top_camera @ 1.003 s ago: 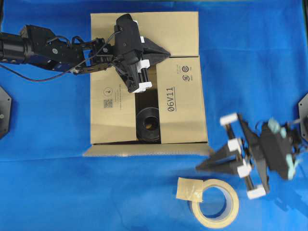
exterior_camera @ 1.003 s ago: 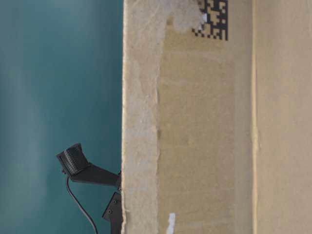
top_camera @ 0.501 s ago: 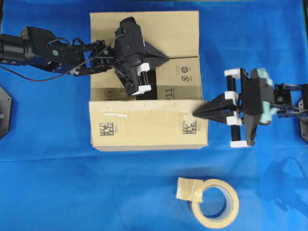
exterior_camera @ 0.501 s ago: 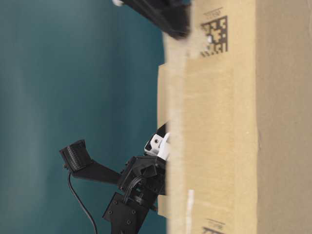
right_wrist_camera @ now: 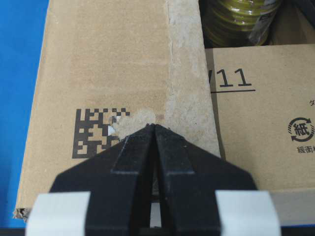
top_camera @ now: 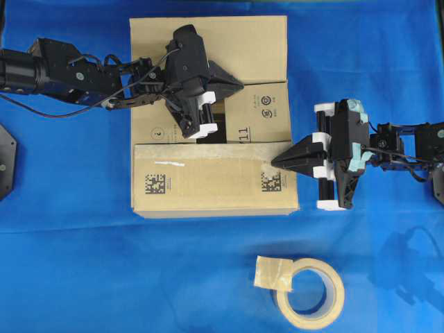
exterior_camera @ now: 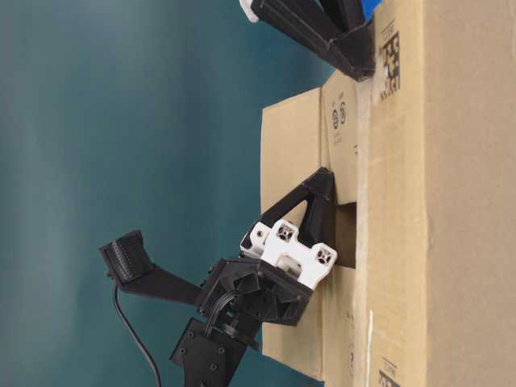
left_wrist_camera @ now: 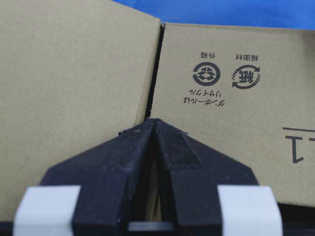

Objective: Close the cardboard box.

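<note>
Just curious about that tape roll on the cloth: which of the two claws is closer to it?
The right claw. It rests at the cardboard box's near flap, just up from the tape roll. The left claw sits at the box's far flap.

We see a counter (top_camera: 388,62) covered edge to edge with a bright blue cloth, creased in shallow folds toward 12 o'clock. Light falls evenly from above, and soft dark shadows lie on the cloth at about 4 o'clock. At 3 o'clock and 9 o'clock, dark mounting plates (top_camera: 5,161) sit at the counter's edges. From table level, we see only a plain teal backdrop (exterior_camera: 97,121), blurred, paler toward the top, with no window or furniture.
</note>
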